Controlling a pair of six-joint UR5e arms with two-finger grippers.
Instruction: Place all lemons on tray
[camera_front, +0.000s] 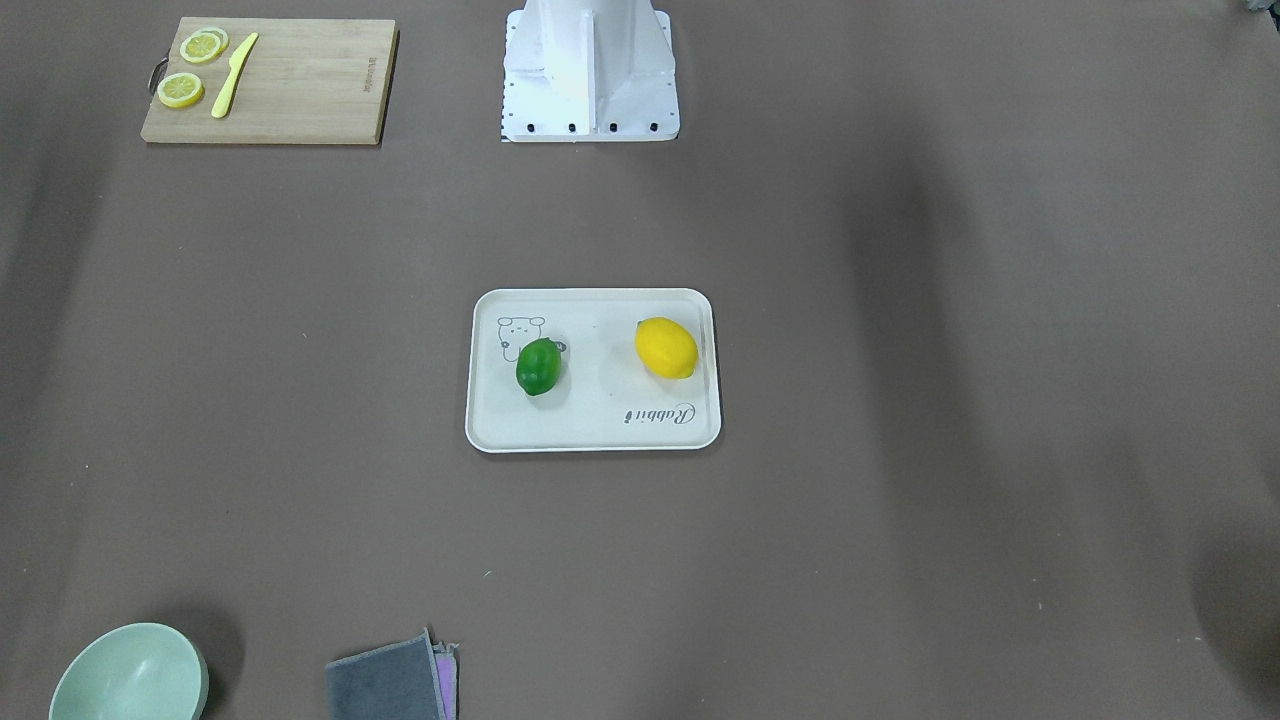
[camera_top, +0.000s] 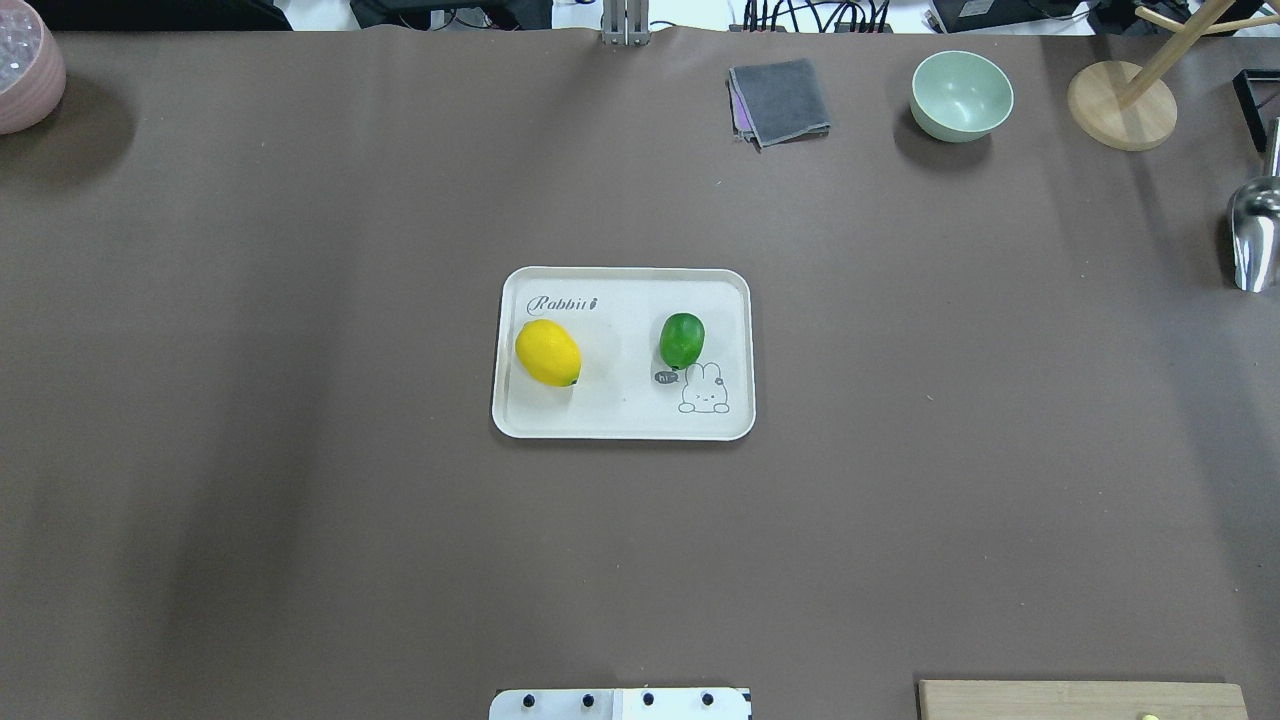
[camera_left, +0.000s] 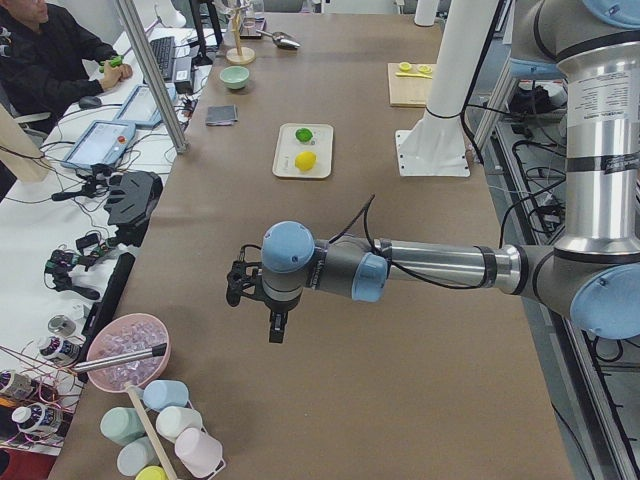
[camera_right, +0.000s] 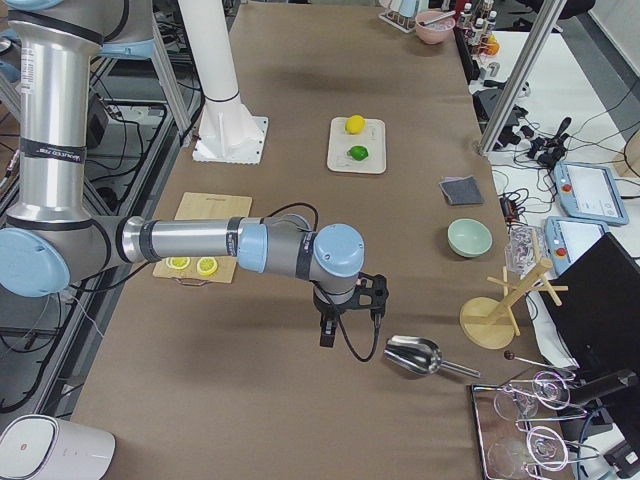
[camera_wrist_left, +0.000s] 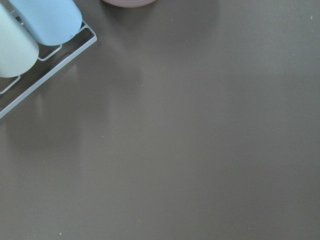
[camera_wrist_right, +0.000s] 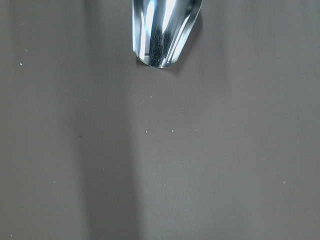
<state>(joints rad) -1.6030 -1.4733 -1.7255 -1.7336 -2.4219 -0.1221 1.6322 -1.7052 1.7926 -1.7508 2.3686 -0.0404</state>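
While both arms hang out at the table's two ends, the action sits dead centre: the tray (camera_top: 622, 428) lies with its long sides running left to right across the robot, and both lemons are on it. The yellow lemon (camera_top: 548, 353) is in the tray's left half, just beside the short rim, under the script print, its long axis slanting from far-left to near-right with a dark tip at the near-right end. The green lemon (camera_top: 682, 340) is in the right half, well apart from its partner, with its long axis running almost straight away from the robot; from the front it hides part of the printed animal. Now the left gripper (camera_left: 277, 328) shows only from the side, hanging over the table (camera_top: 300, 500) near a rack of cups (camera_wrist_left: 47, 20) that its wrist view cuts off, so whether its jaws are parted or closed cannot be told. It is the same for the right gripper (camera_right: 326, 335), which is over bare brown surface near a metal scoop (camera_wrist_right: 162, 30) clipped by the frame's top. From overhead, the cutting board (camera_top: 1080, 700) is sliced by the bottom edge. A cloth (camera_top: 780, 100) and a bowl (camera_top: 961, 95) keep to the far edge, well away from the tray.
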